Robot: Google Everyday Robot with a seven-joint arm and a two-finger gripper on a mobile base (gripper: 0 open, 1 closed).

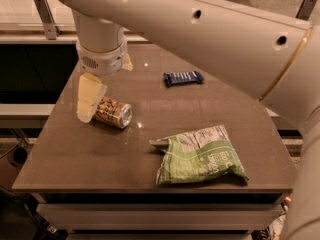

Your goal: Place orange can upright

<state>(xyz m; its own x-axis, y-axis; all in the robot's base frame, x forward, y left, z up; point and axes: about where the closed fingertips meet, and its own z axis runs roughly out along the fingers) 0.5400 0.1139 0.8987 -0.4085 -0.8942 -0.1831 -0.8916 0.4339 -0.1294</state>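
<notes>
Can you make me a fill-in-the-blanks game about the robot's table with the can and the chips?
1. The gripper hangs right beside the orange ____.
2. The can lies on its ____, not upright.
3. The colour of the chip bag is ____.
4. The snack bar farther back on the table is dark ____.

Missing words: can; side; green; blue
</notes>
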